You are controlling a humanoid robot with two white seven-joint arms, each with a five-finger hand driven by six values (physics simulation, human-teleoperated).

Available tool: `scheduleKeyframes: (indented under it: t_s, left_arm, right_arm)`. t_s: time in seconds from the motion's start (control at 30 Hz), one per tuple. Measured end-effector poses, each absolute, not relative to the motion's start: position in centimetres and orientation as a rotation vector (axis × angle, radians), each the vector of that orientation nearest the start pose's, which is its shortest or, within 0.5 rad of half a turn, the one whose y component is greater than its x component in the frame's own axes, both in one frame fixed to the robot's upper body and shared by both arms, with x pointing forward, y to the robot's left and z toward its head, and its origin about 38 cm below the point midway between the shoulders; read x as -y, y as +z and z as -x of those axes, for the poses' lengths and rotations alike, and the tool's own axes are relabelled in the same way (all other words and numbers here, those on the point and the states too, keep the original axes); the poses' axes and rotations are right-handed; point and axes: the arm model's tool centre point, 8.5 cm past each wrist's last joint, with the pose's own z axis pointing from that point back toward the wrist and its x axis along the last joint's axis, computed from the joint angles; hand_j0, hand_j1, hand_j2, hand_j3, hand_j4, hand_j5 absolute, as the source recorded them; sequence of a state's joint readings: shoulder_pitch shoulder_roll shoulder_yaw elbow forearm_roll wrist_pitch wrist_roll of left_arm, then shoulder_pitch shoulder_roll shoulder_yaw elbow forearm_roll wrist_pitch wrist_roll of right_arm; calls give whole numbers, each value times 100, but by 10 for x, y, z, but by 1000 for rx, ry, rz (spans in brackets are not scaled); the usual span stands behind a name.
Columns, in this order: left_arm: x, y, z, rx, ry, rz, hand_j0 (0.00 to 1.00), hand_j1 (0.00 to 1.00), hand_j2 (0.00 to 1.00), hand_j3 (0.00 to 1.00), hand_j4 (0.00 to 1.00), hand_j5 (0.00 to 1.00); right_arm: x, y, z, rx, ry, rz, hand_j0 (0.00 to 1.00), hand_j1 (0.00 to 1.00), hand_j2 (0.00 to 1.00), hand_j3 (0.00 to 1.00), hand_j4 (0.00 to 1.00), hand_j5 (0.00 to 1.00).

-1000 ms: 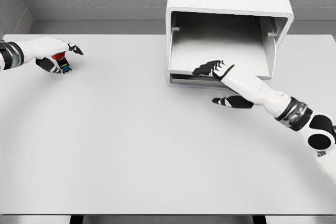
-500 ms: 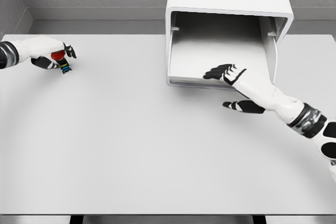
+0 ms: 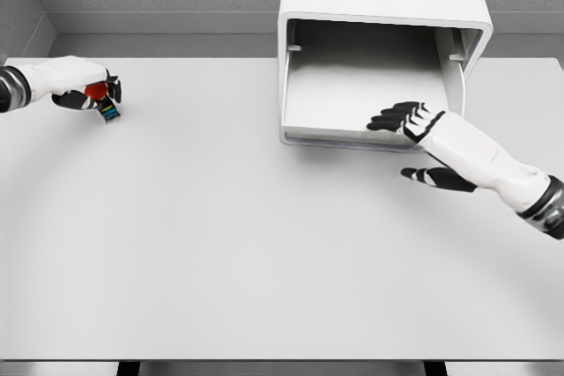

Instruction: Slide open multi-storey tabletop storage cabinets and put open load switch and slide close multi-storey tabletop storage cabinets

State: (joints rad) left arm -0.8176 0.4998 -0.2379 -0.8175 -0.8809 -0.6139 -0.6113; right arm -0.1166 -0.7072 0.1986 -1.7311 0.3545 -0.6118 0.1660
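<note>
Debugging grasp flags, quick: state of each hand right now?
Left hand: closed on the load switch, at the table's far left.
Right hand: open, holding nothing, at the cabinet tray's front edge.

The tabletop (image 3: pixel 220 244) is evenly and brightly lit from above; only soft, faint shadows are cast, and no blur is seen.

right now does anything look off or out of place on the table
Nothing looks spilled or damaged. The storage cabinet sits slightly skewed on the table, front open. The left hand grips the load switch at the far left; the right hand is open at the cabinet's front.
</note>
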Motion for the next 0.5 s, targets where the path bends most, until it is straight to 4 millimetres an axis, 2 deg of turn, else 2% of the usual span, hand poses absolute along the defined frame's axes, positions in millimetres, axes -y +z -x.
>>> scheduleKeyframes:
  t_s: [0.07,0.17,0.23,0.43,0.5]
  left_arm:
    - [-377,192,-529,1079,-1776,-632,44,44,44,44,44,44]
    - [-374,198,-530,1099,-1783,-646,44,44,44,44,44,44]
    - [-372,201,-530,1109,-1786,-652,44,44,44,44,44,44]
    - [-362,214,-529,1148,-1815,-685,44,44,44,44,44,44]
    - [-357,219,-528,1169,-1824,-695,44,44,44,44,44,44]
  right_arm:
    - [297,208,-351,1984,1536,401,87,87,87,87,87,87]
    - [301,218,-351,2010,1516,419,76,76,76,76,76,76]
    - [304,223,-351,2018,1506,433,65,65,65,65,65,65]
    - [324,241,-352,2027,1477,502,63,63,63,63,63,63]
    - [333,242,-350,2015,1459,520,63,63,63,63,63,63]
